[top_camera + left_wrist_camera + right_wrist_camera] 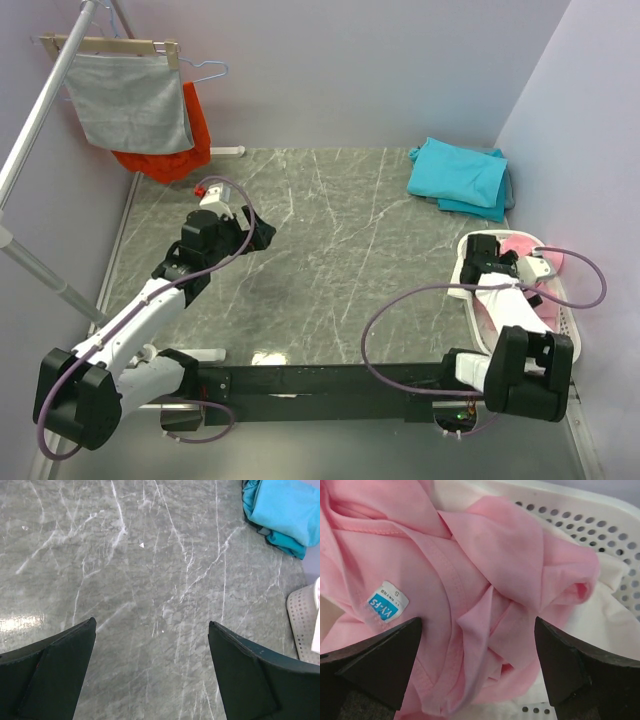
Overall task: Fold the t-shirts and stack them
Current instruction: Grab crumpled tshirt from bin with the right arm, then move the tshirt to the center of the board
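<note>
**A:** Where's the pink t-shirt (485, 565)?

**B:** Crumpled in the white basket (600, 525). The right tool (477, 630) hangs just over it, fingers apart, holding nothing. It's soft, light and limp, so I'd pinch a raised fold.

**A:** And the left tool (152, 625)?

**B:** Also spread, over the surface (330, 230). The teal t-shirts (458, 175) are piled in the far right corner.

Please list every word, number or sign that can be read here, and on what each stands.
"YY-FS": white letters on the blue part of the label sewn on the pink t-shirt.
"S": on the label's white part.
Small print beside the "S": too small to read.
No other text shows.
</note>
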Controlling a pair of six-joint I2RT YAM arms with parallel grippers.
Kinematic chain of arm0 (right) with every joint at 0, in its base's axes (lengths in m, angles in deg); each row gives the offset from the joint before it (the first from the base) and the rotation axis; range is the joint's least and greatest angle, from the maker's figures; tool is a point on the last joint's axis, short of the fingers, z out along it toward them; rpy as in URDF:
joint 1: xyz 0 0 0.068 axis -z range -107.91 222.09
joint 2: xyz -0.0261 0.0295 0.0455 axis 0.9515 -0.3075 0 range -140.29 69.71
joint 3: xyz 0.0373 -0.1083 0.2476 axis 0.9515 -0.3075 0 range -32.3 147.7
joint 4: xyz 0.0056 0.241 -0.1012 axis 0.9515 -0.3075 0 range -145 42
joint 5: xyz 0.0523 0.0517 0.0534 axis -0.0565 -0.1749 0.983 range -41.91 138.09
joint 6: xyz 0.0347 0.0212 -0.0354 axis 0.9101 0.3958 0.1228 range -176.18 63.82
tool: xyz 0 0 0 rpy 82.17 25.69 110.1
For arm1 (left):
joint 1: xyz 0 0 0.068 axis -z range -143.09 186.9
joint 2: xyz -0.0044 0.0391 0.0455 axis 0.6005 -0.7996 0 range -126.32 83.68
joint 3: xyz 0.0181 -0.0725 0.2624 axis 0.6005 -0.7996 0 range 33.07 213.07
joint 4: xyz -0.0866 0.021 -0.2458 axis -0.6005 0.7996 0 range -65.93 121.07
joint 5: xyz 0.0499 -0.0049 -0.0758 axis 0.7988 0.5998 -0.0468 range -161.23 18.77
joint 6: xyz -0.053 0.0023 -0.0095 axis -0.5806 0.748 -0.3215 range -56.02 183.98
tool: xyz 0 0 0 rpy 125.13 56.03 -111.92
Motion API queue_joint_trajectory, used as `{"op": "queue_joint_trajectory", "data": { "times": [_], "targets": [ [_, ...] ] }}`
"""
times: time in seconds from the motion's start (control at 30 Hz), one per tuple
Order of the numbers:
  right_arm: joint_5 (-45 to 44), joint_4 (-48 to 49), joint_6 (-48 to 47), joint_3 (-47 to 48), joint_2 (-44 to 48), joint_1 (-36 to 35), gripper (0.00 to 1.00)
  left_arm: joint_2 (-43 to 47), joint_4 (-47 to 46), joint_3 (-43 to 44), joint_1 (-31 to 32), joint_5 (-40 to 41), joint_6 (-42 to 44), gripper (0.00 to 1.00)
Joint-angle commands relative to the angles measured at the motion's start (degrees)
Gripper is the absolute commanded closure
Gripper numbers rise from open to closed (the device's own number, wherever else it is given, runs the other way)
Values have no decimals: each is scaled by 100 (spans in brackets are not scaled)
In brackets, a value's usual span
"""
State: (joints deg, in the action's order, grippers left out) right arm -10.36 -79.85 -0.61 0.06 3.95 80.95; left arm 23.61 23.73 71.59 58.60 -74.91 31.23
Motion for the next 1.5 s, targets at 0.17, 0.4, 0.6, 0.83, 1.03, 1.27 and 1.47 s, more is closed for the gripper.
{"op": "queue_joint_trajectory", "data": {
  "times": [0.17,0.4,0.6,0.83,1.03,1.27,1.47],
  "targets": [
    [1327,1077,-1312,420,-710,590,22,-66,8,199,37,-106,41,1],
    [1626,1673,-1724,-27,491,555,100,-57,-27,182,37,-80,67,1],
    [1917,1534,-2112,252,2443,28,100,-180,-151,156,45,-203,67,1],
    [3934,1831,-2928,1420,3131,-438,100,-312,-256,191,46,-221,58,1],
    [6467,2157,-3297,2912,2402,-1430,100,-268,-168,243,46,-45,41,1],
    [7640,1754,-3922,4532,752,-3398,100,-31,7,305,28,351,-135,1],
    [7024,1568,-4581,5710,-525,-4830,100,417,280,384,28,913,-258,1]
  ]
}}
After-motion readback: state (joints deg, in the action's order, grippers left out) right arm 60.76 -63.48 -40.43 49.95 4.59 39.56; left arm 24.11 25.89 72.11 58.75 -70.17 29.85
